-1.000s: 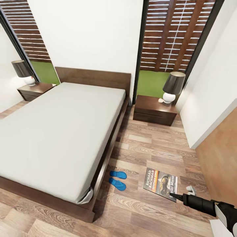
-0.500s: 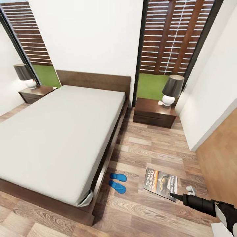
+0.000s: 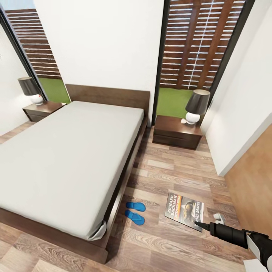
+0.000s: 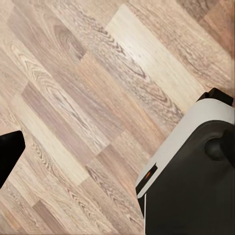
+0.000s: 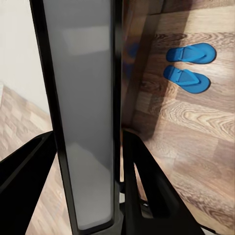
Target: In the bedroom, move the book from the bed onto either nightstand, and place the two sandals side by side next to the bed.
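Dark-covered book (image 3: 184, 210) clamped edge-on in right claw (image 3: 199, 224).

Bed (image 3: 68, 158) as landmark. Sandals (image 3: 135, 212) side by side on floor (image 3: 170, 173) just right of bed's foot-end corner. Book (image 3: 184, 210) farther right of bed, past sandals, held edge-on by right gripper (image 3: 201, 225). Nightstand (image 3: 176, 132) right of bed's head end w/ lamp (image 3: 196, 107) on top. Second nightstand (image 3: 41, 110) left of head end, w/ a second lamp (image 3: 31, 90) on top.
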Tool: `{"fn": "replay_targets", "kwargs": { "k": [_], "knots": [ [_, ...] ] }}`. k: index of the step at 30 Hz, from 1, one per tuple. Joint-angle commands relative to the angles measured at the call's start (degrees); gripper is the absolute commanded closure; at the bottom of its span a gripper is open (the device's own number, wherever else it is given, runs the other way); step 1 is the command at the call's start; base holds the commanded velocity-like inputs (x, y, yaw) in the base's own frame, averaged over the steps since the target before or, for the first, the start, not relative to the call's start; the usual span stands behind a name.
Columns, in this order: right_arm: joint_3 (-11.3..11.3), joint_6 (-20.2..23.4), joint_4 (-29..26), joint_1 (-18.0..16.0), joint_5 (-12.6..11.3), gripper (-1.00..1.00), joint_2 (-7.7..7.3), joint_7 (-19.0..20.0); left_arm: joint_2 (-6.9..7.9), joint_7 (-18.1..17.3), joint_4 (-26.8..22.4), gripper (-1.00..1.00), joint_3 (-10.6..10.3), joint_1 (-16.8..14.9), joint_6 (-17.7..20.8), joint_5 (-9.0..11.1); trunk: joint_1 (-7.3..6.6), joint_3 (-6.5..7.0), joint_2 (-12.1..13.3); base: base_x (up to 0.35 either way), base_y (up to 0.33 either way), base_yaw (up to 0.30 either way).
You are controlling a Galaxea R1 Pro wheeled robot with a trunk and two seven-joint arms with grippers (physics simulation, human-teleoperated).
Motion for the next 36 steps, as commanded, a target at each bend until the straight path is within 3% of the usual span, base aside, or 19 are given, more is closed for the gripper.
{"fn": "replay_targets", "kwargs": {
  "k": [1,36],
  "knots": [
    [-0.3,0.6,0.0,0.0,0.2,1.00,0.02,0.2,-0.01,0.0,0.0,-1.00,0.1,0.0,-0.3,0.4,0.03,0.01,-0.1,0.000,0.000,0.000],
    [-0.3,0.6,0.0,0.0,0.2,1.00,0.08,0.2,-0.27,-1.1,0.0,-1.00,0.0,0.0,-0.5,0.2,0.03,3.33,-0.1,0.000,0.000,0.000]
  ]
}}
